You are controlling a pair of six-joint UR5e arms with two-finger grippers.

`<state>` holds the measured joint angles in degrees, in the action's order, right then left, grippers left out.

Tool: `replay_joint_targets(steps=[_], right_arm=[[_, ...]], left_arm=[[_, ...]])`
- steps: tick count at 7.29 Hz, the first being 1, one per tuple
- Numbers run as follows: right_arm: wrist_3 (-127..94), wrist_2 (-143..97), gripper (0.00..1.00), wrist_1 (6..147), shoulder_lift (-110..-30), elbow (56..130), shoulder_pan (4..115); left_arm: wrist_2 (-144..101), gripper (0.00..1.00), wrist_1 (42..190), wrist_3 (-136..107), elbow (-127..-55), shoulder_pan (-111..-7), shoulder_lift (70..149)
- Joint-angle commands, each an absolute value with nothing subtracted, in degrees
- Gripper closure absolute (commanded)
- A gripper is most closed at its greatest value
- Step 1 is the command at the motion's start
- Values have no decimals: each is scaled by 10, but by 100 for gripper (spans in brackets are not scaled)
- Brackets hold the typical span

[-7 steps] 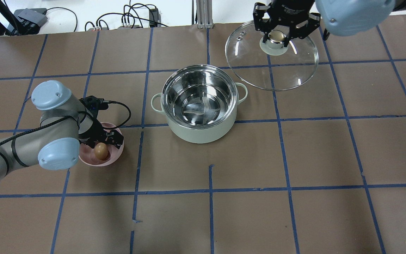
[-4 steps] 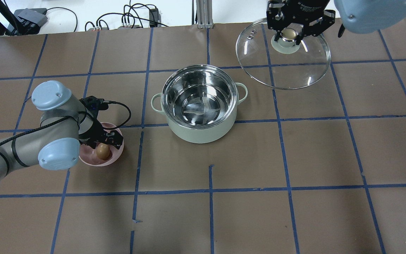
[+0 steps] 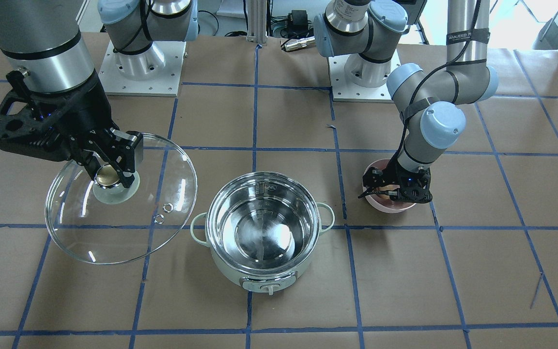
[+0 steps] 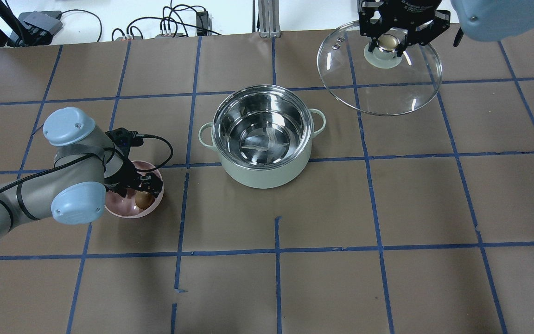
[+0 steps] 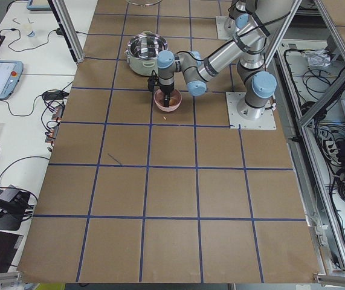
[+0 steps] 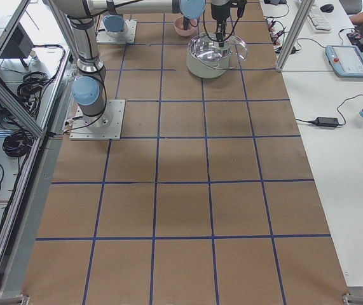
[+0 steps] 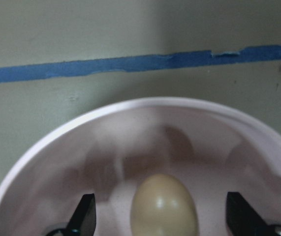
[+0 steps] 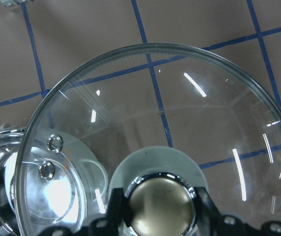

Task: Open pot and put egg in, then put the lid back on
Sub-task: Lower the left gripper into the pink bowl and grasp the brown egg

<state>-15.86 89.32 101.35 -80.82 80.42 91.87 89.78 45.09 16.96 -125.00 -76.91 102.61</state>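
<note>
"Left wrist-mounted view: where is the egg (image 7: pixel 164 201)?"

"Lying in the pink bowl (image 7: pixel 130 105), between the spread fingers (image 7: pixel 83 219) of the left gripper (image 7: pixel 162 219). Gaps show on both sides, so nothing is clamped yet."

"How would it handle?"

"Light, smooth and brittle, I judge, and round enough to roll or squirt out. The fingers should meet it across its narrow waist and close gently, no harder than a lift needs."

"And the lid (image 4: pixel 383 88)?"

"The right gripper (image 4: pixel 389 44) is clenched on its knob (image 4: pixel 389 41), holding the lid lifted to the far right of the pot (image 4: pixel 267 178) in the overhead view, apart from it. It is stiff glass, probably heavy for that small knob, so it may tilt or swing. The knob is the only sensible hold."

"The pot?"

"Open, mid-table (image 4: pixel 322 208), nothing in it yet, well apart from the bowl."
</note>
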Motion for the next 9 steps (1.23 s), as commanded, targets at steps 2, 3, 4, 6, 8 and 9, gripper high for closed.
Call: replay_joint_targets(steps=[2,3,4,6,8,9], right_arm=[[-156,890,49,1014,-809,804,914],[-156,891,49,1014,-809,804,912],[-156,891,49,1014,-809,804,912],[-156,889,48,1014,-809,805,913],[-156,888,48,1014,-809,806,914],[-156,887,48,1014,-809,806,915]], left_arm=[[898,7,452,169,-1252,-769,1028],[898,7,452,169,-1252,-769,1028],[898,12,452,170,-1252,-769,1028],[899,66,452,170,-1252,-769,1027],[898,83,451,169,-1252,-769,1027],[898,86,452,169,-1252,-769,1027]])
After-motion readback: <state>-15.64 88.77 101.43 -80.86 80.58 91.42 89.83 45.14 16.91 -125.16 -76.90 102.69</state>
